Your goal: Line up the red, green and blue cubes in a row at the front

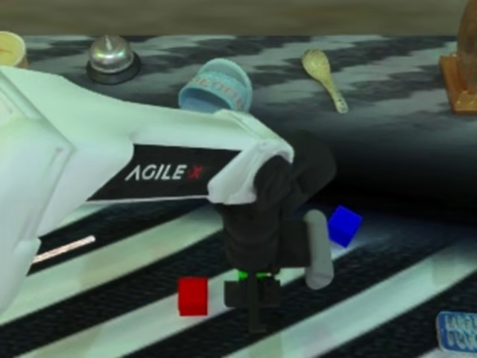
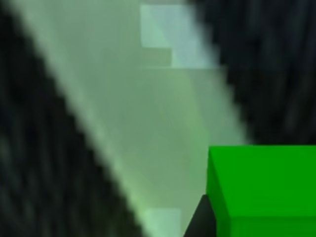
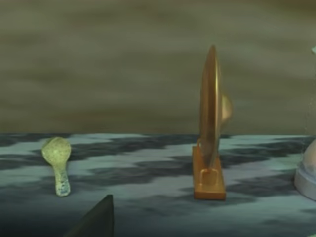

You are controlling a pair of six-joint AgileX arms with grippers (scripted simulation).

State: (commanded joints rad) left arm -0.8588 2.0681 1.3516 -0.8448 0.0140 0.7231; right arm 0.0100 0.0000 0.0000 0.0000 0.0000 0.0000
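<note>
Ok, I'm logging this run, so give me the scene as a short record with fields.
left gripper: low at the front, fingers around the green cube
right arm: not in the top view
red cube: front, just left of the left gripper, free
blue cube: right of the gripper and farther back, free
row: not yet complete
back of table: bell, slipper, spoon

The left arm (image 1: pixel 112 160) bears white "AGILE X" lettering on a black panel.
</note>
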